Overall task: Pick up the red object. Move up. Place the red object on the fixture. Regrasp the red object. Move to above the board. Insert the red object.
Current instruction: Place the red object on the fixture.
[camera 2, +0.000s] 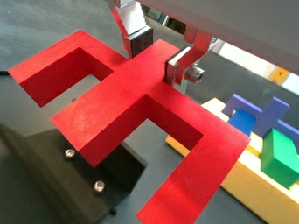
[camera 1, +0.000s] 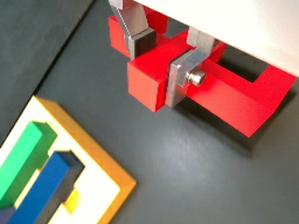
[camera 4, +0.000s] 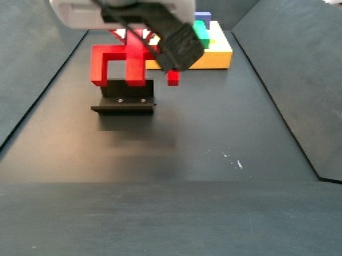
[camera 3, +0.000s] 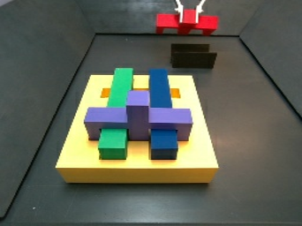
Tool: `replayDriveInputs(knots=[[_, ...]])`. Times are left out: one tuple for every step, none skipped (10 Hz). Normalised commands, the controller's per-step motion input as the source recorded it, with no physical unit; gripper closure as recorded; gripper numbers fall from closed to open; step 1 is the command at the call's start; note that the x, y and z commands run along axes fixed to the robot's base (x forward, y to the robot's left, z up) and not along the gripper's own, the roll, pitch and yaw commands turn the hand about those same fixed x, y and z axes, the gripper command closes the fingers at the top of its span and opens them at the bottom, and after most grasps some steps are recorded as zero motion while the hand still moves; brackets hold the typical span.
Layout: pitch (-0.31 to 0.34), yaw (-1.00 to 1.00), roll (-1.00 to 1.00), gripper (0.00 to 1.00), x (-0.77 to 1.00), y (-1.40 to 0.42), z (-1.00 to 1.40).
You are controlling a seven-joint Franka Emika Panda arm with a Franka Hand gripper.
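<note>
Two silver fingers [camera 1: 177, 77] of the gripper [camera 1: 163, 58] were closed on the red object [camera 1: 239, 92], pinching a bar of the piece between their dark pads; in both wrist views the plates sat flush against red plastic on either side. In a wrist view the red object [camera 2: 128, 96] spread out wide below the gripper [camera 2: 160, 54], showing several arms at right angles with open notches between them.

In a side view the gripper [camera 3: 188, 15] held the red object [camera 3: 186, 22] clear of the floor at the far end of the workspace, above and a little behind the fixture [camera 3: 193, 56], with a gap visible between them. From the opposite side view, the red object [camera 4: 120, 58] hung over the fixture [camera 4: 123, 101], its legs pointing down toward the dark holder; whether the legs touched it could not be told from that angle. The gripper [camera 4: 134, 40] was largely hidden there by the dark body of the arm.

The board [camera 3: 136, 160] lay farther from that camera, well apart from the fixture, carrying a green block [camera 3: 117, 110], a blue block [camera 3: 161, 110] and a purple block [camera 3: 139, 116] laid across them. A corner of the board [camera 1: 100, 166] also showed in a wrist view.
</note>
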Motion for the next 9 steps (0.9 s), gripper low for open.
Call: replayDriveInputs(knots=[[0.0, -0.05, -0.61, 1.0, 0.65, -0.13, -0.18], [0.0, -0.07, -0.5, 1.0, 0.62, -0.12, -0.07], [0.043, -0.03, -0.34, 1.0, 0.64, -0.04, -0.12], [0.0, -0.1, -0.29, 1.0, 0.67, 0.0, -0.19], [0.0, -0.11, -0.2, 1.0, 0.71, 0.0, -0.21], [-0.014, -0.15, -0.07, 1.0, 0.45, 0.0, -0.37], [-0.023, -0.13, -0.08, 1.0, 0.4, 0.02, -0.35], [0.0, -0.08, 0.0, 1.0, 0.06, 0.22, -0.37], [0.0, -0.12, 0.0, 1.0, -0.07, 0.31, -0.33]])
